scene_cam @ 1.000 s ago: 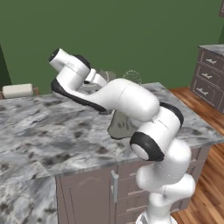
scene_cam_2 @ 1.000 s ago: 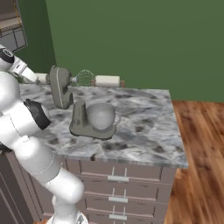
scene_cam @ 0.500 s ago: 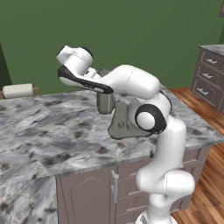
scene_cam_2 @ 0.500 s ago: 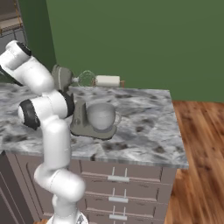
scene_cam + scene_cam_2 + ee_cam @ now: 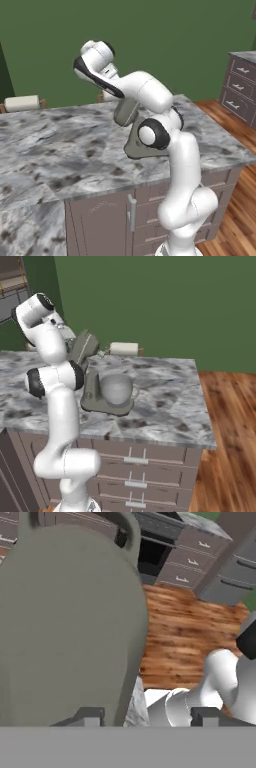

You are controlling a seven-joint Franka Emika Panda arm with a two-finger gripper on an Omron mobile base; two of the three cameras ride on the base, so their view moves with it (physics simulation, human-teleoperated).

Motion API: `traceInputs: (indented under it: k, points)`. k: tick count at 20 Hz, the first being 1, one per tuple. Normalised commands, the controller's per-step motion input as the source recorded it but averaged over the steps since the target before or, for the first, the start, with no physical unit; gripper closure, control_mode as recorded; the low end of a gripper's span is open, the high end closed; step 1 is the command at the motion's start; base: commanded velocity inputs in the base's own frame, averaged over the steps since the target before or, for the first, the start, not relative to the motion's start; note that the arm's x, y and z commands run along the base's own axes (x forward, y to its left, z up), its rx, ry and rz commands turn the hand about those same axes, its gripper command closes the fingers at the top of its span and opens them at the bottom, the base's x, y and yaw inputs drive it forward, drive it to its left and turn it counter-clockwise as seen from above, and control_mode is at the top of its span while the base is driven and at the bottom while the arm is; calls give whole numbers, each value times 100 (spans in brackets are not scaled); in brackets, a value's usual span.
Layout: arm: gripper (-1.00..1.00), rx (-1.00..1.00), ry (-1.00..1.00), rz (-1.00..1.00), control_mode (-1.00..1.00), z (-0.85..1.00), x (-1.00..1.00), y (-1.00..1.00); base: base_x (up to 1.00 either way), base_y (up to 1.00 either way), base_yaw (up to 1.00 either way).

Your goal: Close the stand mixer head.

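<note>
Fingers: in the hand view we saw two dark fingertips standing well apart, with nothing pinched between them.
Gripper: we placed the gripper right up against the mixer head, spread wide; in the base views the arm hid the fingers from us.
Mixer head: the grey-olive mixer head rose just ahead of the left fingertip and loomed over that side of the hand view; whether the tip touched it we could not tell. From the right base view we saw the mixer head tilted up and back on its column, raised off the bowl; from the left base view we saw part of it under the forearm.
Bowl: the silvery bowl sat below and in front of the raised head, on the mixer's base.
Counter: the marble counter carried the mixer.
Paper-towel roll: we saw a white roll lying farther back on the counter, beyond the head, well apart from the fingers.
Floor: a wooden floor showed past the right fingertip.
</note>
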Motion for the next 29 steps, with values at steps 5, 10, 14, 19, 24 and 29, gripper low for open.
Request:
traceInputs:
  k: [5, 10, 14, 19, 24, 29]
  points:
    - [-100, -4, 4, -25, -100, -17, -15, -100, 0, 0, 0]
    - [-100, 0, 0, 3, -100, 0, -94, -100, 0, 0, 0]
    - [-100, 0, -4, 14, -100, 0, -100, -100, 0, 0, 0]
    - [-100, 4, -7, 20, -100, 2, -96, -100, 0, 0, 0]
    - [-100, 20, -8, 26, -100, 15, -73, -71, 0, 0, 0]
    - [-100, 22, -2, 17, -100, 5, -39, -21, 0, 0, 0]
